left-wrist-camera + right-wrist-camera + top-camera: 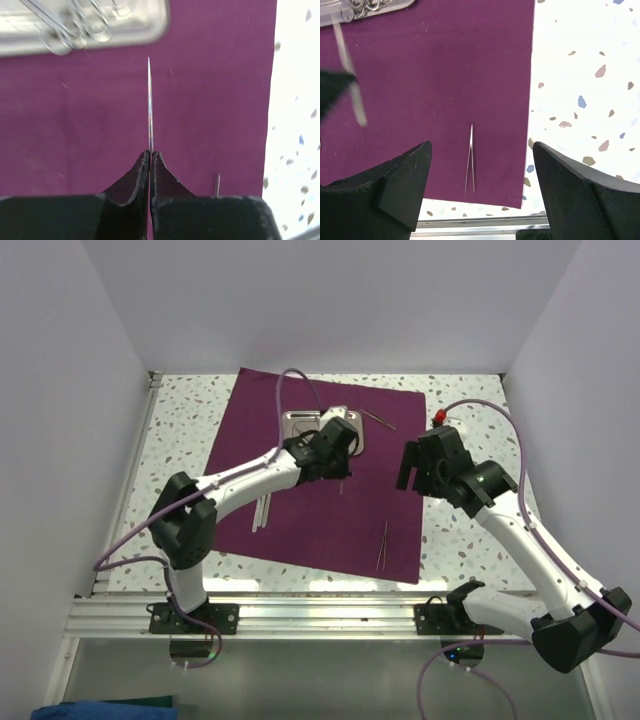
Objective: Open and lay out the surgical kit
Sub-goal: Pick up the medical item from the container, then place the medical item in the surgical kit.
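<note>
The dark purple cloth (300, 510) lies spread flat on the table. The steel tray (300, 423) sits on its far part with ring-handled instruments (75, 30) in it. My left gripper (338, 472) hovers just in front of the tray, shut on a thin silver instrument (149, 100) that points toward the tray (125, 30). Tweezers (383, 545) lie on the cloth near its front right corner. My right gripper (481, 147) hangs open above those tweezers (471, 160), with nothing between its fingers. In the top view the right gripper (410, 480) is at the cloth's right edge.
Two silver instruments (262, 510) lie side by side on the cloth's left part. Another thin instrument (380, 420) lies near the far right corner. A small red cable connector sits on the right gripper. An aluminium rail (320, 615) runs along the near edge.
</note>
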